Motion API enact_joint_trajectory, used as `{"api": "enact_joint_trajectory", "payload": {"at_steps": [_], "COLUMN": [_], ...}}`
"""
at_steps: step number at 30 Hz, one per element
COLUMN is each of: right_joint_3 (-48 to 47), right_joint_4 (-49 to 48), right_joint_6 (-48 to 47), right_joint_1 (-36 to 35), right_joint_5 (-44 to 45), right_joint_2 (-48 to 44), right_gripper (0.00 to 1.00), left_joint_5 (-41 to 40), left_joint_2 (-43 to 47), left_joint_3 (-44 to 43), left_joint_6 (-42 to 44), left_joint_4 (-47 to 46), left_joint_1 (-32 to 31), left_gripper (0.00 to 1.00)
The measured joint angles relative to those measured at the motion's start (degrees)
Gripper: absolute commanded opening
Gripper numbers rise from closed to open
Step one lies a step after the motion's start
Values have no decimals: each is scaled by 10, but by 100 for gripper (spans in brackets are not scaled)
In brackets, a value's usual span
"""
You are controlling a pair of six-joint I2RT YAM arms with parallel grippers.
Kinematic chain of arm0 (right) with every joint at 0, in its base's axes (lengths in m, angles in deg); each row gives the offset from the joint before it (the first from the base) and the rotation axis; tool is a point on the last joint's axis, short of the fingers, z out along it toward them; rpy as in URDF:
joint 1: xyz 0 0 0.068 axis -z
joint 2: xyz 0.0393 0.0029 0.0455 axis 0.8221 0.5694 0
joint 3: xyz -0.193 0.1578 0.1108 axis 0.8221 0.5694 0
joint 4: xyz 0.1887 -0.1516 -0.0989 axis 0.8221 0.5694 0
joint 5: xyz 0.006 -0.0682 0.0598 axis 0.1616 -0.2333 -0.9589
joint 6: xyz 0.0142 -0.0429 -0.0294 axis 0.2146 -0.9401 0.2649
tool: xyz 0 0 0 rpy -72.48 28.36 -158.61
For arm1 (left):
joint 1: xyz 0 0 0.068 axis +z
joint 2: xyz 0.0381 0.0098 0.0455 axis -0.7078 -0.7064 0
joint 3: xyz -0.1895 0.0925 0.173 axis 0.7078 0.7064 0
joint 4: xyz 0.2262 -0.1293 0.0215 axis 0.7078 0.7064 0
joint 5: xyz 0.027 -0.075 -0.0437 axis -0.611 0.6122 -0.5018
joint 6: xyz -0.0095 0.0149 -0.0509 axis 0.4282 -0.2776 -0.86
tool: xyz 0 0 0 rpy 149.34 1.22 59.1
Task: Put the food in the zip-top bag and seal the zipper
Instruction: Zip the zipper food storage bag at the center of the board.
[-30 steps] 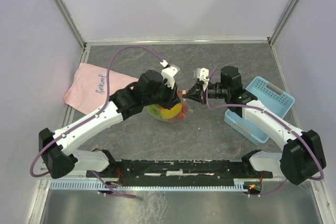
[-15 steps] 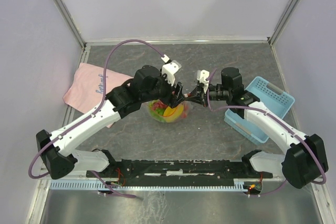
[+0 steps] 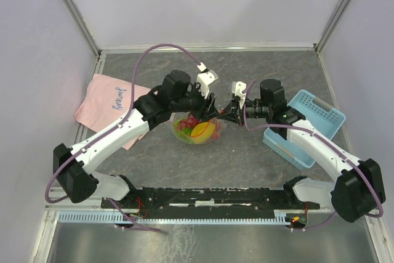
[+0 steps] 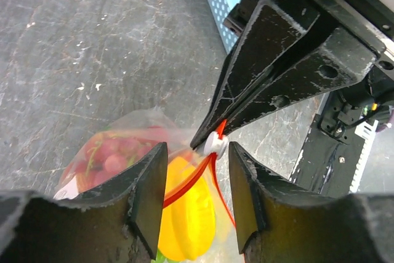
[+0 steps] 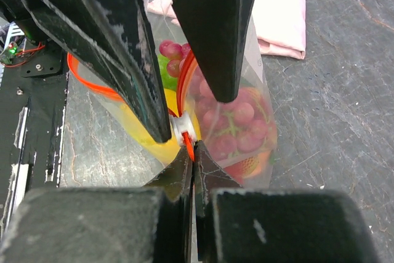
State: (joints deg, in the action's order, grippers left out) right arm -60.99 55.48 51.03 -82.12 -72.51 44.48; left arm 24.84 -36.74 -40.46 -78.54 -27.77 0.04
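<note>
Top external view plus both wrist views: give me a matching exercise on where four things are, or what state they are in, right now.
Things:
1. pink cloth
2. light-blue basket
3. zip-top bag
4. right gripper

Place or state:
A. shut on the end of the zipper
B. at the far right
C. lying flat at the far left
D. in the centre, with toy fruit inside

Pairs: 1-C, 2-B, 3-D, 4-A
</note>
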Motion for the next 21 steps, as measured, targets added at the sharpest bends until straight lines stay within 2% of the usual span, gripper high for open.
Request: {"api": "enact_joint_trajectory", "payload": {"at_steps": [6,11,13,21], "right_joint_3": [-4,-4,-6,-18], "right_joint_4": [0,1,6,22], "right_joint_6": [15,22,23,25], "right_joint_1": [0,0,1,1], "right_joint_5": [0,2,4,14], "right_joint_2": [0,1,1,1], "right_gripper": [2,2,2,2], "left_joint_5": [35,48,47,18], "left_joint_2": [-16,-22,-23,-11], "left_joint_3": [0,0,0,0], "left_joint_6": [3,3,4,20], "left_joint_4": [-12,-16,-15,-1], "left_joint_1": [0,0,0,-1], "left_gripper": [38,10,4,3]}}
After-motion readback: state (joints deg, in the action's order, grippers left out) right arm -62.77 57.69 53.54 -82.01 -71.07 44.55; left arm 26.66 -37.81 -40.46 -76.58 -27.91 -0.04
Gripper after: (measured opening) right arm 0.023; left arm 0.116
